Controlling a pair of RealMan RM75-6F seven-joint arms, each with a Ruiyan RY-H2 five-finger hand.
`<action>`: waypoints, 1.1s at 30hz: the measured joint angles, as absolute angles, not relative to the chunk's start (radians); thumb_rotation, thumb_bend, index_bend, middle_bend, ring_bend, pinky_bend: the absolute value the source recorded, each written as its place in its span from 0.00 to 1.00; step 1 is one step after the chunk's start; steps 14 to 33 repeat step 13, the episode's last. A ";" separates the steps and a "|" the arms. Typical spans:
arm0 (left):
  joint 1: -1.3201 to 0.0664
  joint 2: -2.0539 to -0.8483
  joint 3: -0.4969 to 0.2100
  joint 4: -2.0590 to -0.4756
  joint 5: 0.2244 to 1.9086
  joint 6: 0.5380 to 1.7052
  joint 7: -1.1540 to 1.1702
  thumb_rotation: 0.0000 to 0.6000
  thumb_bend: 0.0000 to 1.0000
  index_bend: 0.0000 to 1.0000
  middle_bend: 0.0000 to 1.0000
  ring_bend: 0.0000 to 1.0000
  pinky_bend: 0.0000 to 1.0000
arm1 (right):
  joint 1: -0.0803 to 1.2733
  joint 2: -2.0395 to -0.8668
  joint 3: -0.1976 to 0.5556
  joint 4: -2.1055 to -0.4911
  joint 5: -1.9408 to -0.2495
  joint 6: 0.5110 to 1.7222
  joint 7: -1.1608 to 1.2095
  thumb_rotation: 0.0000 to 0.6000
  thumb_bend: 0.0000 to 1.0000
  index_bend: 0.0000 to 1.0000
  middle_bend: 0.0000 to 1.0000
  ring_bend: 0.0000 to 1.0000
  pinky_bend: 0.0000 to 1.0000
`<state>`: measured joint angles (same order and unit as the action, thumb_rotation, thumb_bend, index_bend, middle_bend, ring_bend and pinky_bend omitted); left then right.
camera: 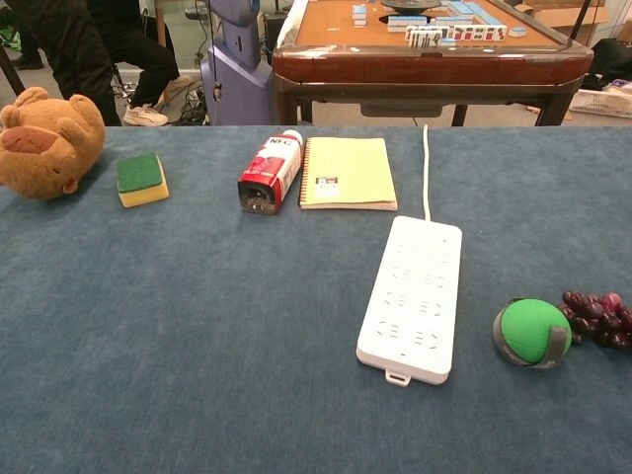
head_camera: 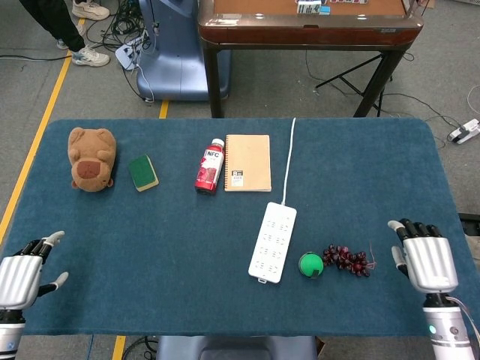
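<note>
At the lower left of the head view the left robot hand hovers released, fingers apart, nothing in it. Across the counter lie a plush bear, sponge, red bottle and notebook, all untouched. Right of centre sit the power strip, green ball and grapes, just beside one another. At the lower right the right robot hand is empty, fingers spread, nearest the grapes. Nothing looks grasped now; any handling seems already done.
</note>
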<state>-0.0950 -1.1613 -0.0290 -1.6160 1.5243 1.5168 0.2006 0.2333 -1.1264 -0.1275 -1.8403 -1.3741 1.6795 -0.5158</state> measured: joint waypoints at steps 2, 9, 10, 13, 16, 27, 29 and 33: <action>-0.093 -1.160 -0.025 -1.619 1.532 1.520 0.201 1.00 0.17 0.24 0.33 0.32 0.57 | 0.202 -1.122 -0.131 -1.810 -1.391 1.697 -0.454 1.00 0.35 0.31 0.32 0.33 0.36; -0.096 -1.163 -0.023 -1.620 1.543 1.516 0.204 1.00 0.17 0.25 0.33 0.32 0.57 | 0.136 -1.095 -0.112 -1.735 -1.426 1.711 -0.298 1.00 0.35 0.31 0.32 0.33 0.36; -0.097 -1.164 -0.023 -1.620 1.542 1.513 0.205 1.00 0.17 0.25 0.33 0.32 0.57 | 0.133 -1.092 -0.109 -1.732 -1.428 1.707 -0.289 1.00 0.35 0.31 0.32 0.33 0.36; -0.099 -1.164 -0.023 -1.620 1.536 1.505 0.203 1.00 0.17 0.25 0.33 0.32 0.57 | 0.128 -1.084 -0.101 -1.727 -1.430 1.678 -0.280 1.00 0.35 0.31 0.32 0.33 0.36; -0.099 -1.164 -0.023 -1.620 1.536 1.505 0.203 1.00 0.17 0.25 0.33 0.32 0.57 | 0.128 -1.084 -0.101 -1.727 -1.430 1.678 -0.280 1.00 0.35 0.31 0.32 0.33 0.36; -0.099 -1.164 -0.023 -1.620 1.536 1.505 0.203 1.00 0.17 0.25 0.33 0.32 0.57 | 0.128 -1.084 -0.101 -1.727 -1.430 1.678 -0.280 1.00 0.35 0.31 0.32 0.33 0.36; -0.099 -1.164 -0.023 -1.620 1.536 1.505 0.203 1.00 0.17 0.25 0.33 0.32 0.57 | 0.128 -1.084 -0.101 -1.727 -1.430 1.678 -0.280 1.00 0.35 0.31 0.32 0.33 0.36; -0.099 -1.164 -0.023 -1.620 1.536 1.505 0.203 1.00 0.17 0.25 0.33 0.32 0.57 | 0.128 -1.084 -0.101 -1.727 -1.430 1.678 -0.280 1.00 0.35 0.31 0.32 0.33 0.36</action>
